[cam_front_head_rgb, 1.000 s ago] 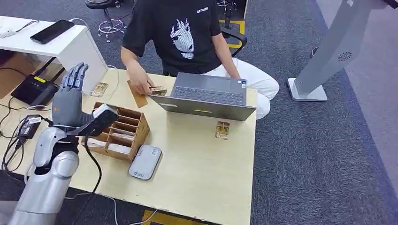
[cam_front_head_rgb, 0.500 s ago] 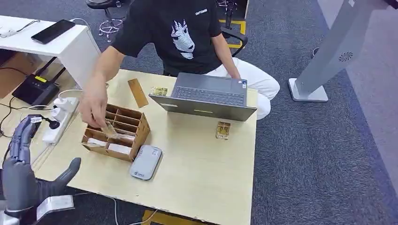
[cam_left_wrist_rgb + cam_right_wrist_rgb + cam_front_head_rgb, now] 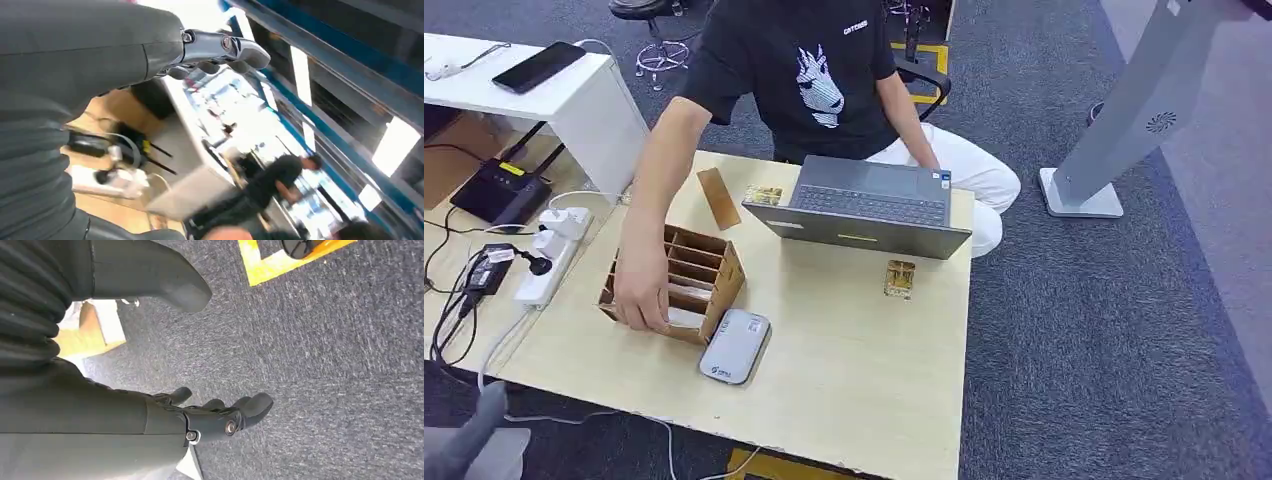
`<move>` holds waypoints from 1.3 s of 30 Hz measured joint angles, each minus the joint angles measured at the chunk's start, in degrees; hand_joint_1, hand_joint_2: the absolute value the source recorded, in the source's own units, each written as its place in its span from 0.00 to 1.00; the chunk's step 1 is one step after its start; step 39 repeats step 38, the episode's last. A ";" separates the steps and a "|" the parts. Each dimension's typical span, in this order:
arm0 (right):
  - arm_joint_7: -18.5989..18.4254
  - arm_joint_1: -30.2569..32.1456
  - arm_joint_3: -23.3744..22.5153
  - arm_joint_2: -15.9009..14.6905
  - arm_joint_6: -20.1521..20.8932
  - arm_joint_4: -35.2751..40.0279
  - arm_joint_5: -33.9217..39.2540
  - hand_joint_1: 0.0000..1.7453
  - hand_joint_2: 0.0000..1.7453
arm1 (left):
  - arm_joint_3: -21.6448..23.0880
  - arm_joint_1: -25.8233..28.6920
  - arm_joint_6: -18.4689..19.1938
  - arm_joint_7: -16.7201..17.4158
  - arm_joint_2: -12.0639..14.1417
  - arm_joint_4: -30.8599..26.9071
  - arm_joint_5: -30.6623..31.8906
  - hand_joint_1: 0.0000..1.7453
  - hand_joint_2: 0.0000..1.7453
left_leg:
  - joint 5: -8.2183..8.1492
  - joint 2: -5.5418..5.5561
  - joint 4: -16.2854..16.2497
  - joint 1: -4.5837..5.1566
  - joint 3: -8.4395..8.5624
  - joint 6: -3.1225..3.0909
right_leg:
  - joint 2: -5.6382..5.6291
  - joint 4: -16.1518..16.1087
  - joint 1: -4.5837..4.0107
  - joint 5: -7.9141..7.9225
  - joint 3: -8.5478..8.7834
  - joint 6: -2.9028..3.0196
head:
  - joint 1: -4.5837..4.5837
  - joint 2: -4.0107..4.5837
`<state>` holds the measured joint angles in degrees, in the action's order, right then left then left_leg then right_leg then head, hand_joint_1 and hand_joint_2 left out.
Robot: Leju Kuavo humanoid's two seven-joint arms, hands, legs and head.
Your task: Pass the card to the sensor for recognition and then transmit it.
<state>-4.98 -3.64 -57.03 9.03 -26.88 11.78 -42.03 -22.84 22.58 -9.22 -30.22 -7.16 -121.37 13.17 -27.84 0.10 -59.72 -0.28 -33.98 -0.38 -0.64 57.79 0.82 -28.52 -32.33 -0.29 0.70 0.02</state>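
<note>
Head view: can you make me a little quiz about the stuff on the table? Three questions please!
1. True or false: the laptop is open.
2. Fill in: the white sensor lies on the table right next to the cardboard ____.
3. Pick one: where is the person's hand?
A. on the laptop
B. at the box
C. on the sensor

Key: 1 true; 2 box; 3 B.
</note>
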 joint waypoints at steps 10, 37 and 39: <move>-1.01 -0.23 -0.09 0.13 -0.52 0.07 -5.40 0.00 1.00 | -39.23 -16.31 -23.63 -2.11 -7.77 37.96 2.21 0.00 1.00 | 0.03 0.01 0.02 -0.03 0.15 0.03 | 0.02 0.03 -0.02 -0.03 0.09 0.04 | 0.11 0.02; -2.84 -0.72 2.45 0.04 -0.11 0.22 -12.61 0.00 1.00 | -59.30 -27.26 -30.04 28.70 -0.69 92.59 46.57 0.00 1.00 | 0.04 0.11 0.00 0.04 0.15 0.00 | 0.11 0.00 0.05 -0.01 0.12 0.01 | 0.13 0.00; -3.08 -0.72 2.82 0.20 0.15 0.22 -13.22 0.00 1.00 | -58.98 -27.51 -29.60 29.09 -1.01 95.39 52.66 0.00 1.00 | 0.06 0.12 -0.03 0.05 0.16 -0.03 | 0.11 0.00 0.07 0.00 0.04 0.00 | 0.13 0.00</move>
